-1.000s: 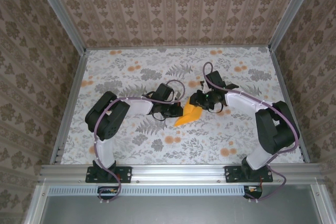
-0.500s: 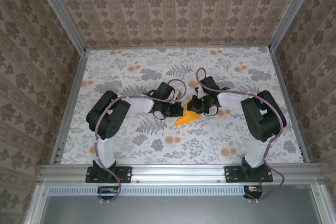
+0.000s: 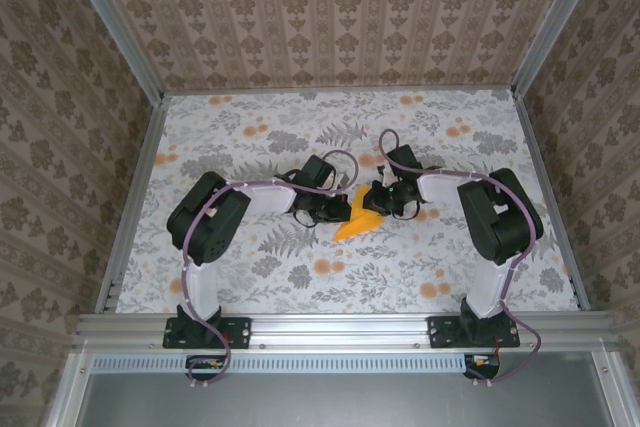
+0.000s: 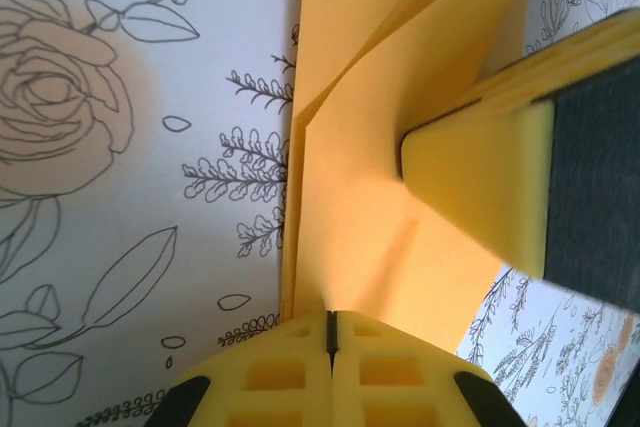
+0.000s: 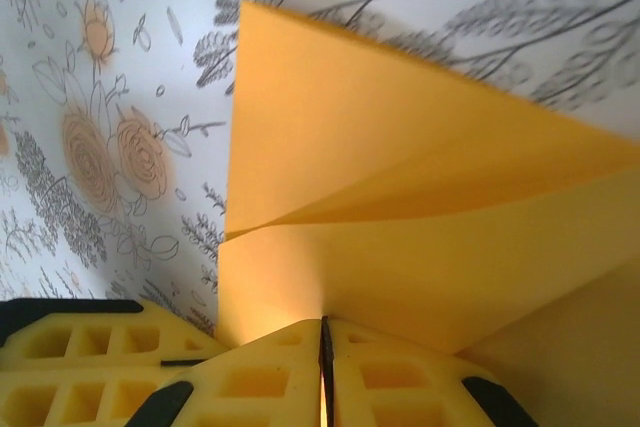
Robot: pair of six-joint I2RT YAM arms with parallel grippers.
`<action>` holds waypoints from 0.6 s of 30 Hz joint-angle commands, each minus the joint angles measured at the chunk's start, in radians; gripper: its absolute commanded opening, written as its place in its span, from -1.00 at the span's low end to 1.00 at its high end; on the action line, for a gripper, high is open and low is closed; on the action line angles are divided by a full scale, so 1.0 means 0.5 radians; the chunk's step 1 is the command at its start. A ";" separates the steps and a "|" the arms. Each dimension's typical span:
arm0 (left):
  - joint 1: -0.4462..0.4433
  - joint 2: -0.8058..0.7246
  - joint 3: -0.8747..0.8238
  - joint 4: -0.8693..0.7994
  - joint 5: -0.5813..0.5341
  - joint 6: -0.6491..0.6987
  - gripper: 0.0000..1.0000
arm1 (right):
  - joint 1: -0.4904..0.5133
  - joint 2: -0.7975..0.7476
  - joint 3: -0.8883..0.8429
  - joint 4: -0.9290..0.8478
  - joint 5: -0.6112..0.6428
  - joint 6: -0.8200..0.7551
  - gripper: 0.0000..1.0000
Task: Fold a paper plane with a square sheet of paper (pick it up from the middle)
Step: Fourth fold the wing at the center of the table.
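Right arm's elbow pulled in toward centre. Left gripper was clamped on the folded paper, right gripper still part open at it, the sheet between them at mid-table, floral cloth beneath.

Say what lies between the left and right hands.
The folded sheet of paper bridges that gap in the top view; left hand is shut on it, right hand is still part open.

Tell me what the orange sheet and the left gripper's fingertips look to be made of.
Orange-yellow paper: thin matte paper, seemingly; it holds sharp creases and layered flaps. Left gripper, fingertips: yellow, likely soft foam or rubber, matte, moulded with square hollows.
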 commanded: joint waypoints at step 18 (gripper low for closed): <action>-0.036 0.171 -0.058 -0.311 -0.145 0.070 -1.00 | -0.059 -0.155 -0.074 0.217 -0.129 0.026 -0.80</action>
